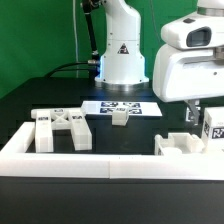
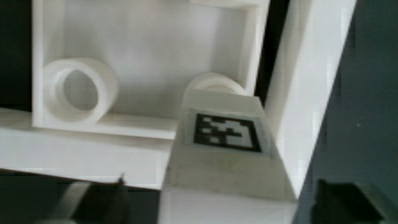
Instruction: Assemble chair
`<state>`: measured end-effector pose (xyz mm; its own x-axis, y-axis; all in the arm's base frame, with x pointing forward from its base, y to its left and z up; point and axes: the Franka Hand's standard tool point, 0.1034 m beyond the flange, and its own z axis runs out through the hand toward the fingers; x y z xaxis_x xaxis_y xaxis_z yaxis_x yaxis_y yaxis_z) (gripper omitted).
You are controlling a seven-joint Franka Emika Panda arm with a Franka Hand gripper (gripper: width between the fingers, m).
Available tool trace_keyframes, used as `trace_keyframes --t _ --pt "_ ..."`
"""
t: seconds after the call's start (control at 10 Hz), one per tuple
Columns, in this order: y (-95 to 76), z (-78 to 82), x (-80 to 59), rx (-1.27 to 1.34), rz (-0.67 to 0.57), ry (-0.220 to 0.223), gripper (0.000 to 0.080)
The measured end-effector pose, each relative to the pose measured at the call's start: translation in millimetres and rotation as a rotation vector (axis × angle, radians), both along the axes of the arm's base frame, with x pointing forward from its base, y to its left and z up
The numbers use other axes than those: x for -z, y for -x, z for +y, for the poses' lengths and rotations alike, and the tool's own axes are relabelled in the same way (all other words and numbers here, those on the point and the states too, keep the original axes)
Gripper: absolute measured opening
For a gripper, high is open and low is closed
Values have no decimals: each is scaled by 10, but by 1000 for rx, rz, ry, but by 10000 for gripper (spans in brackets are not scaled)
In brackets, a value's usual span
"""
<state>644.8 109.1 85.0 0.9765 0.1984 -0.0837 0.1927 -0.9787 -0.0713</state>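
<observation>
My gripper [image 1: 205, 116] is at the exterior view's right, closing on a white chair piece [image 1: 214, 127] that carries a black-and-white tag. In the wrist view this piece [image 2: 228, 160] fills the gap between my dark fingers [image 2: 98, 202], with my gripper [image 2: 222, 207] closing round it. It stands beside a white frame-like chair part [image 1: 178, 144], which in the wrist view [image 2: 143, 60] shows a round ring inside. The X-braced panel [image 1: 62, 128] lies at the left. A small notched block [image 1: 120, 117] sits mid-table.
The marker board [image 1: 120, 105] lies flat behind the small block, in front of the robot base [image 1: 122, 50]. The long low white border wall [image 1: 90, 162] runs along the front of the black table and turns back at both ends.
</observation>
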Motion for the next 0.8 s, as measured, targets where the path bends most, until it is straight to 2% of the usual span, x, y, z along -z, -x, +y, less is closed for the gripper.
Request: trace_keyframes --t 0.1,0.2,0.6,0.8 --pt "0 0 1 0 0 0 370" --pt "0 0 0 0 0 0 290" --pt "0 1 0 24 1 2 290" --pt "40 22 -3 270 -35 15 290"
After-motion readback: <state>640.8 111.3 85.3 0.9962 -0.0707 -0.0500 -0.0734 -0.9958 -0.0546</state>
